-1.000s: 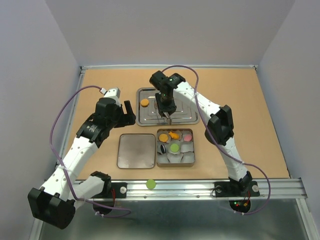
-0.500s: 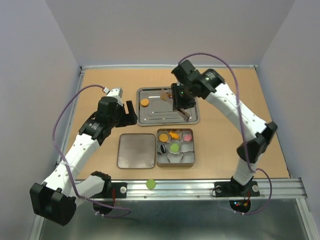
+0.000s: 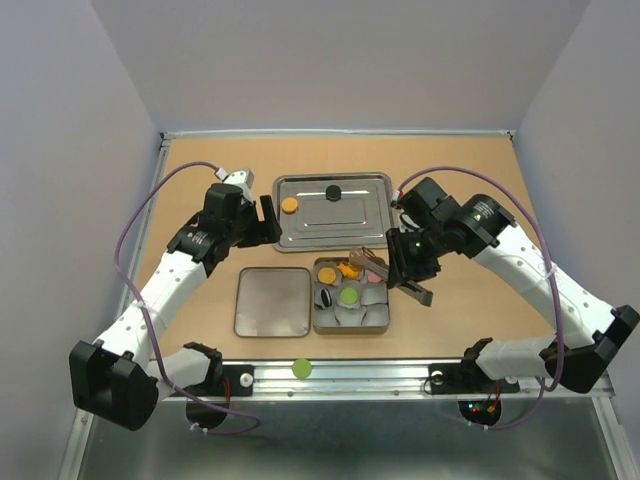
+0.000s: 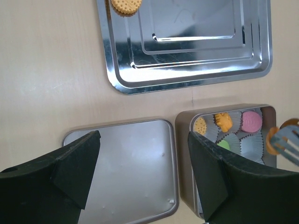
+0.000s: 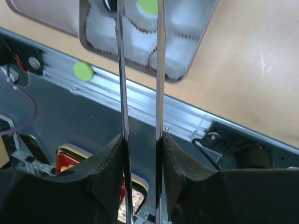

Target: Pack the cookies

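My right gripper (image 3: 411,274) (image 5: 140,140) is shut on metal tongs (image 3: 370,262) (image 5: 122,70). The tong tips hold an orange cookie (image 4: 273,140) over the right part of the open tin (image 3: 385,318). White paper cups in the tin hold orange (image 3: 327,275), pink (image 3: 375,275), green (image 3: 349,296) and black (image 3: 327,297) cookies. An orange cookie (image 3: 289,205) (image 4: 125,5) and a black cookie (image 3: 333,192) lie on the steel tray (image 3: 360,232). My left gripper (image 3: 262,222) (image 4: 142,172) is open and empty, over the left edge of the steel tray.
The flat tin lid (image 3: 272,301) lies left of the tin. A green disc (image 3: 301,368) (image 5: 83,71) sits on the metal rail at the near table edge. The right arm's forearm spans the right side of the table.
My right gripper has swung with the tongs from over the tray to over the tin. The black cookie on the tray now shows. My left gripper has shifted slightly farther back.
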Robot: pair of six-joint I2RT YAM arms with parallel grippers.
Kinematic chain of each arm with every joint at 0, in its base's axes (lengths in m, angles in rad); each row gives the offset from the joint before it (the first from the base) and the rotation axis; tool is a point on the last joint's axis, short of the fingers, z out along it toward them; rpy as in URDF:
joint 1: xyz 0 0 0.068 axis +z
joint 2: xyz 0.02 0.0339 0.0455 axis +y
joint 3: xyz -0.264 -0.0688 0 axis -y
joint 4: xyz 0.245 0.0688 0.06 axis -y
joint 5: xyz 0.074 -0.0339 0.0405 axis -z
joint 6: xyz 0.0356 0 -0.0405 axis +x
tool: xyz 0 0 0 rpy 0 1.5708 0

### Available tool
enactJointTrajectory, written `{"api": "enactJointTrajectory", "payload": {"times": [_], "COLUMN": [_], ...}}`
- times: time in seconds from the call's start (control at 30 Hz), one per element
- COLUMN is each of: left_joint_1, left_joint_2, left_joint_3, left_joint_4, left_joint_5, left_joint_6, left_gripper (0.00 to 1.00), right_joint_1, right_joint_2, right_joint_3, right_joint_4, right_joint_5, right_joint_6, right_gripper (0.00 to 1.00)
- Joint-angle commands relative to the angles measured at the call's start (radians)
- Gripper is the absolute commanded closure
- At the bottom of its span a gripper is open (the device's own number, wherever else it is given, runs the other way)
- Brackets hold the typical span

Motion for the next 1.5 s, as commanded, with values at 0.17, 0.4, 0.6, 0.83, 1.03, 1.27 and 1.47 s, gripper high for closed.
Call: {"api": "enactJointTrajectory", "payload": {"times": [0.17, 0.4, 0.6, 0.83, 1.03, 1.27, 1.47], "left_joint_1": [0.0, -0.001, -0.001, 0.0, -0.001, -0.001, -0.001], "left_joint_2": [0.049, 0.041, 0.018, -0.005, -0.007, 0.007, 0.021], "left_joint_3": [0.08, 0.08, 0.06, 0.035, 0.035, 0.049, 0.049], "left_joint_4": [0.03, 0.022, 0.015, 0.021, 0.022, 0.025, 0.038], "left_joint_5": [0.039, 0.033, 0.019, 0.013, 0.006, 0.002, 0.002], "left_joint_6": [-0.028, -0.056, -0.071, -0.099, -0.103, -0.099, -0.091], "left_gripper": [0.14, 0.14, 0.14, 0.14, 0.14, 0.14, 0.15], "right_joint_1": [-0.002, -0.002, -0.002, 0.0, -0.002, -0.002, 0.0], "right_joint_2": [-0.204, -0.217, -0.206, -0.192, -0.169, -0.144, -0.128], "right_joint_3": [-0.178, -0.258, -0.294, -0.334, -0.33, -0.292, -0.258], "right_joint_4": [-0.053, -0.05, -0.025, 0.065, 0.084, 0.068, 0.056], "right_joint_5": [-0.09, -0.035, 0.02, 0.011, 0.017, 0.04, 0.05], "right_joint_6": [-0.001, 0.008, 0.001, 0.034, 0.021, 0.004, 0.002], "right_gripper": [0.65, 0.67, 0.67, 0.67, 0.56, 0.52, 0.49]}}
